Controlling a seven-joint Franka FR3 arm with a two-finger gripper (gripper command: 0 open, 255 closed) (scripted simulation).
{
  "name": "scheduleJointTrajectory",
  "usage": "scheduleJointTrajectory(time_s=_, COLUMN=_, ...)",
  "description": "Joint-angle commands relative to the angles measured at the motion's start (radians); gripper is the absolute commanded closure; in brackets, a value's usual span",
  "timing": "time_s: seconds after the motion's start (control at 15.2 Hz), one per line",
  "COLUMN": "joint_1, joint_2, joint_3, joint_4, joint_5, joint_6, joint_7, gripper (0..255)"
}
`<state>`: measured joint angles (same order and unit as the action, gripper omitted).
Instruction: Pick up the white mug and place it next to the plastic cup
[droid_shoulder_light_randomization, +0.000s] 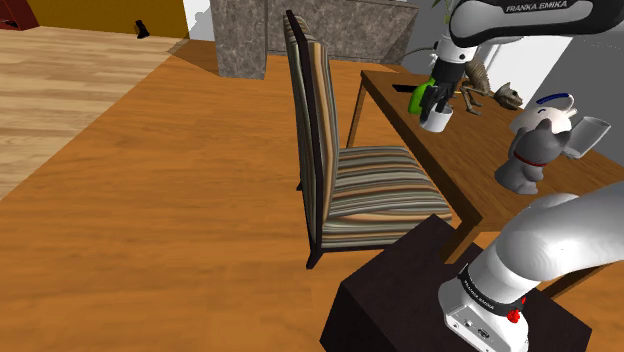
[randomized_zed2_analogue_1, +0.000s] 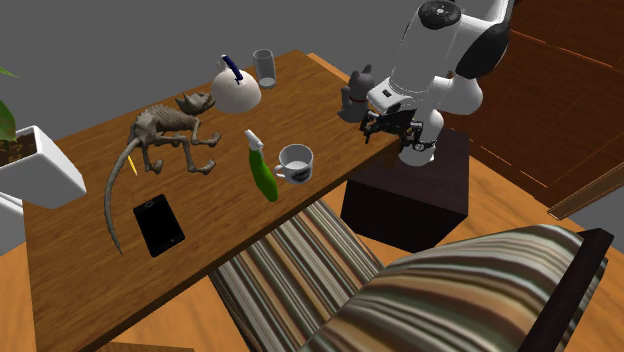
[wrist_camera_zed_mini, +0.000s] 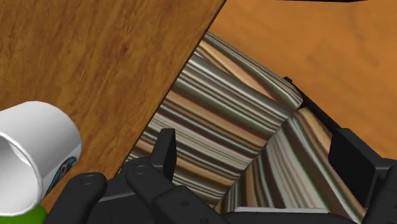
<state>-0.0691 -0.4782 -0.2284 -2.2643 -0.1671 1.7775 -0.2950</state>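
- Wooden floor (droid_shoulder_light_randomization: 150, 180): orange-brown boards all round the furniture.
- Surface (randomized_zed2_analogue_1: 80, 260): a brown wooden top that carries all the small things. One long edge faces the chair.
- Chair (droid_shoulder_light_randomization: 370, 185): striped seat and back in brown, cream and dark bands. It is drawn up to the surface's edge, and the seat runs partly under it.
- Arm (randomized_zed2_analogue_1: 440, 50): white with dark joints. It rises from the stand and bends over the corner of the surface.
- Stand (randomized_zed2_analogue_1: 400, 205): a dark box on the floor, just beside the end of the surface.
- Animal skeleton (randomized_zed2_analogue_1: 165, 130): grey-brown with a long tail, lying mid-surface.
- Cat figurine (droid_shoulder_light_randomization: 530, 150): grey and white, upright near the stand end of the surface.
- Hand (randomized_zed2_analogue_1: 412, 150): all black, hanging just off the surface's edge near the stand. In the wrist view the hand (wrist_camera_zed_mini: 254, 143) has its fingers spread wide, with the chair seat showing between them. It pinches nothing.
- Spray bottle (randomized_zed2_analogue_1: 263, 175): green with a white nozzle, standing upright close against the mug.
- White mug (randomized_zed2_analogue_1: 296, 162): upright on the surface close to the chair-side edge, its mouth open upward.
  - In the wrist view the white mug (wrist_camera_zed_mini: 38, 153) sits outside the fingers, to one side of them, and is not touched.
  - A small blue-green print shows on its wall.
- Plastic cup (randomized_zed2_analogue_1: 265, 67): a clear tumbler, upright at the far edge in the second exterior view, well apart from the mug.
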Motion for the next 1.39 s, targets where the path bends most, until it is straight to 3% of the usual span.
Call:
scheduleJointTrajectory(time_s=0.0, joint_1=-0.008, joint_2=0.069, joint_3=-0.038, joint_4=0.048, joint_5=-0.008, joint_6=0.020, joint_7=-0.052, gripper=0)
scheduleJointTrajectory(time_s=0.4, joint_1=-0.030, joint_2=0.266, joint_3=-0.135, joint_4=0.192, joint_5=0.003, joint_6=0.063, joint_7=-0.200, gripper=0)
scheduleJointTrajectory(time_s=0.92, joint_1=-0.083, joint_2=0.549, joint_3=-0.222, joint_4=0.435, joint_5=0.085, joint_6=0.079, joint_7=-0.396, gripper=0)
scheduleJointTrajectory(time_s=1.32, joint_1=-0.088, joint_2=0.561, joint_3=-0.224, joint_4=0.368, joint_5=0.088, joint_6=0.158, joint_7=-0.398, gripper=0)
